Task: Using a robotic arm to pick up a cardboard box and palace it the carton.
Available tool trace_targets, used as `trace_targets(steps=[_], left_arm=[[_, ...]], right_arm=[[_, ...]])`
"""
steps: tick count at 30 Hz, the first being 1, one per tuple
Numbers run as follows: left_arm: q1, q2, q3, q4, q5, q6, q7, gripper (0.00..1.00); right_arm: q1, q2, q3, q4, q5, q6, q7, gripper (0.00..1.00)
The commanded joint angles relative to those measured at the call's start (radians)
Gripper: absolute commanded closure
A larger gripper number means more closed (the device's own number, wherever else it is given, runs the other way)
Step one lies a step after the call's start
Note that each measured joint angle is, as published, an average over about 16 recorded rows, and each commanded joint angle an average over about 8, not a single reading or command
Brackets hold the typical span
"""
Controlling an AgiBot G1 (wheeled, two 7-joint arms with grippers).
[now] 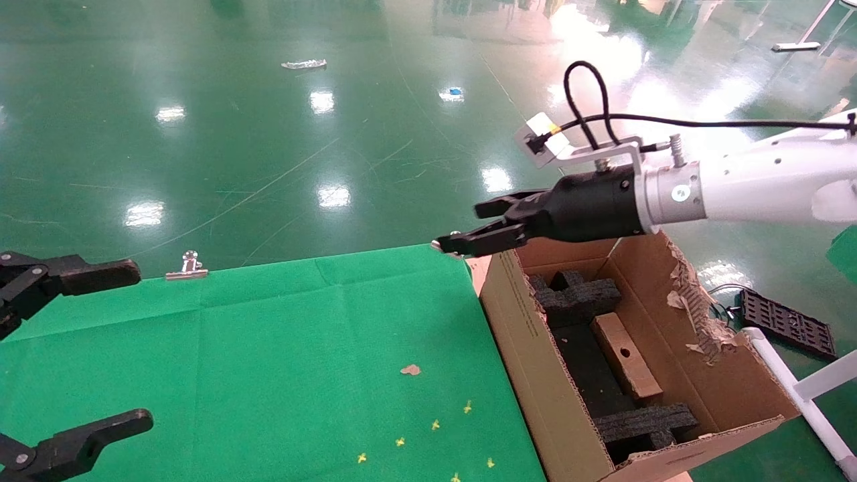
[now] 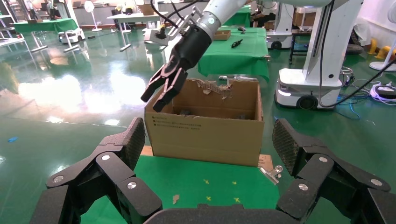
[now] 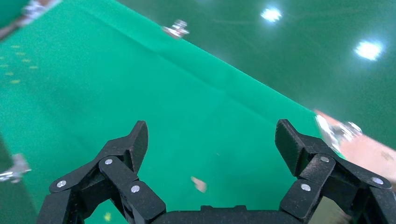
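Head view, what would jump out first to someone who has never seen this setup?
First, the white robotic arm reaching in from the right, its open right gripper empty above the far corner of the carton. Next, that carton beside the green table, one flap torn ragged, with the small cardboard box lying inside between black foam pieces. The left gripper waits open at the table's left edge.

Brown cardboard box lies among black foam pieces in the brown carton; the desk is green with yellow crosses; the robotic arm is white.
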Motion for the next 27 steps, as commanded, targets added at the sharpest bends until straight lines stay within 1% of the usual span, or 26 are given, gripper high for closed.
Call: trace_targets(steps=[1, 27], left_arm=[[0.0, 0.0, 0.0, 0.0, 0.0, 0.0, 0.0, 0.0], [0.0, 0.0, 0.001, 0.0, -0.001, 0.0, 0.0, 0.0]], right_arm=[[-0.035, 0.005, 0.04, 0.033, 0.017, -0.011, -0.018, 0.0], [-0.483, 0.068, 0.559, 0.452, 0.236, -0.153, -0.248, 0.0]])
